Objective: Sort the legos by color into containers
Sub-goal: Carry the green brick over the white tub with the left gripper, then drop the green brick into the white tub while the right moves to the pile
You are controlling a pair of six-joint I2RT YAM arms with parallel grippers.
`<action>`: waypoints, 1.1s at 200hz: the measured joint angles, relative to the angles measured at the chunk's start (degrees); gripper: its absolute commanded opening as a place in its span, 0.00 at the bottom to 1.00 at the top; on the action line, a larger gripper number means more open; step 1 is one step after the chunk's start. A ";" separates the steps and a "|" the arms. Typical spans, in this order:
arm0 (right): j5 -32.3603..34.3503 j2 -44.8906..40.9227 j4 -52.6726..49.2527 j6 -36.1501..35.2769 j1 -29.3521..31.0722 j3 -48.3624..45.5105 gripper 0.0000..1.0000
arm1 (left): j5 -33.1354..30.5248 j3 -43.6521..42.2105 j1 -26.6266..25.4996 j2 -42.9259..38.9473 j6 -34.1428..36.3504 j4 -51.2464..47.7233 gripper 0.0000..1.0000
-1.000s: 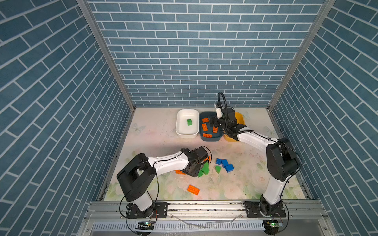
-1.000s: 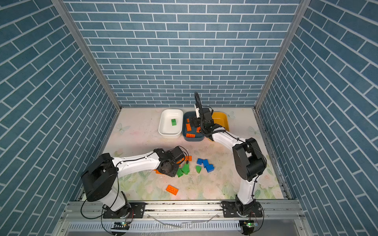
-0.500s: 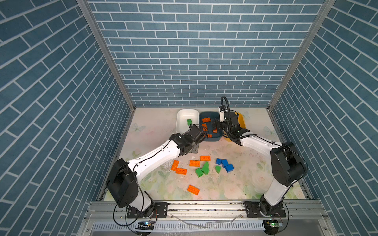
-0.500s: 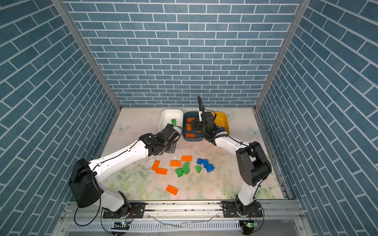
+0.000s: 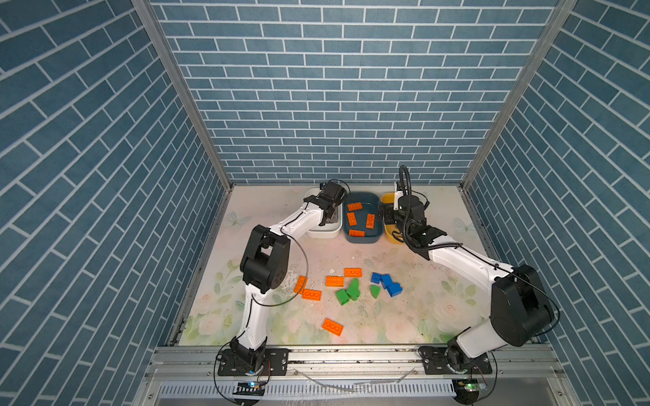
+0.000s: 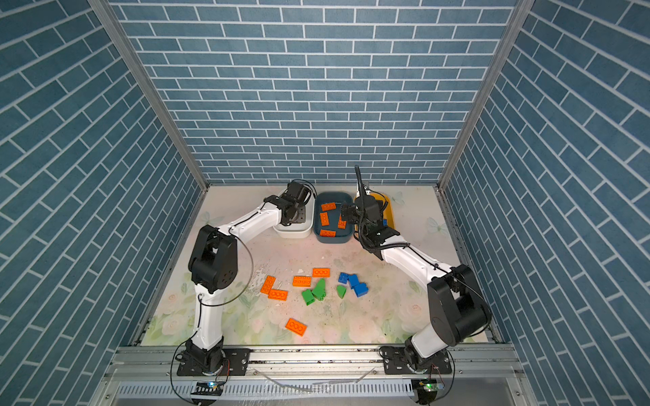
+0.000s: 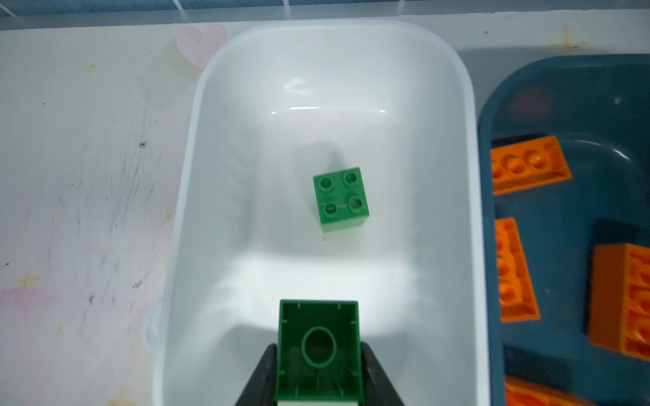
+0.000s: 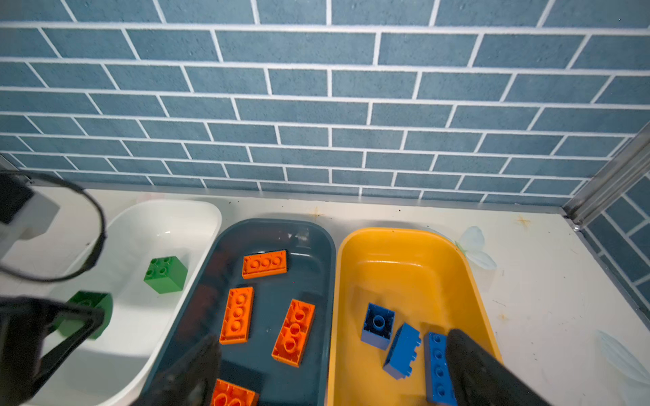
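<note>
My left gripper hangs over the white container, shut on a green lego whose hollow underside faces the wrist camera. Another green lego lies on the floor of that white container. My right gripper is open with nothing between its fingers, above the shared edge of the teal container and the yellow container. Several orange plates lie in the teal one, and blue legos in the yellow one.
Loose legos lie mid-table: orange plates, green blocks, blue blocks, and one orange plate nearer the front rail. Tiled walls close in the back and both sides.
My left arm has swung from the loose pile at mid-table back to the white container, carrying the green lego. The right gripper has stayed over the containers, shifting only slightly.
</note>
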 measured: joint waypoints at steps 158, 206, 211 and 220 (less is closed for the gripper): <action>-22.75 -0.15 -4.66 -10.73 0.48 -2.16 0.94 | 4.35 -17.20 1.68 -17.94 -0.42 3.74 0.91; -36.81 6.64 -12.09 -23.15 7.50 -1.88 0.93 | 0.74 -26.29 2.78 -28.04 -3.56 4.17 0.99; -37.57 7.50 -13.05 -23.98 8.17 -1.64 0.92 | 0.42 -27.02 3.04 -28.37 -3.89 4.24 0.99; -38.62 8.94 -14.88 -25.14 9.46 -0.94 0.92 | -0.31 -28.39 3.54 -28.89 -4.72 4.28 0.99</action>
